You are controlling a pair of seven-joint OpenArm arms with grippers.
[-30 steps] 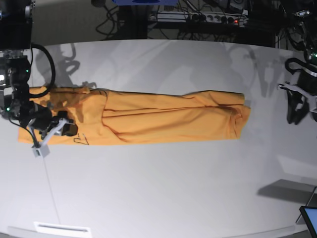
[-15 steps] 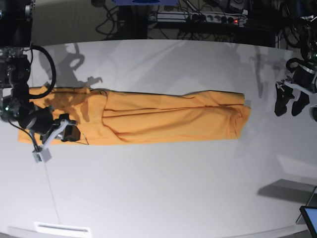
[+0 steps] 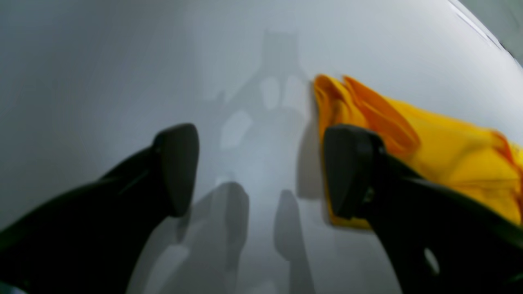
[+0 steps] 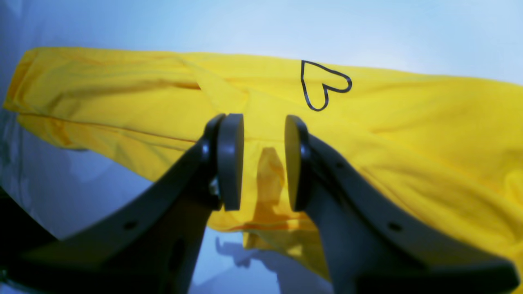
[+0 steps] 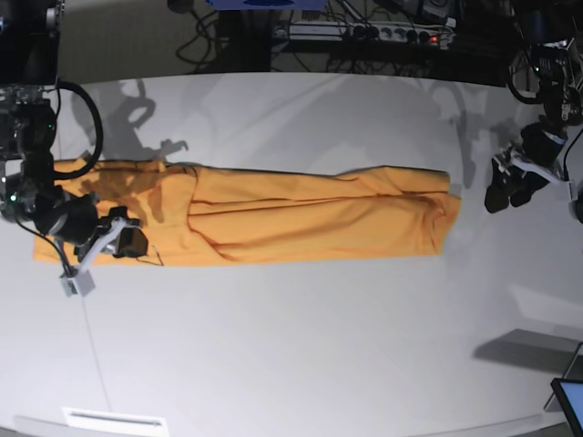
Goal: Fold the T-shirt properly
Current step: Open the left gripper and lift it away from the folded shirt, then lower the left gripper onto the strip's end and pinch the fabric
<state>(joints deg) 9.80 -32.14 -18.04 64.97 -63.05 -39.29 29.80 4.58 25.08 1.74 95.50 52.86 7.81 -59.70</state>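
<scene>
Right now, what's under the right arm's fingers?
The T-shirt: it lies below the right fingers, with nothing between them. The table beneath is covered there; the pads aren't clamping the cloth.

Black arms (image 5: 27,146) (looped cable (image 5: 86,118)).

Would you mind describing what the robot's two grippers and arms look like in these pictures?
Both are mostly black. The left gripper has two thick, curved fingers ending in rounded, matte oval pads. The right gripper has flat, long rectangular pads on angular fingers with small screw holes along their sides. In the base view the right arm carries a thick looping black cable and small green indicator lights, with a pale bracket near the gripper.
</scene>
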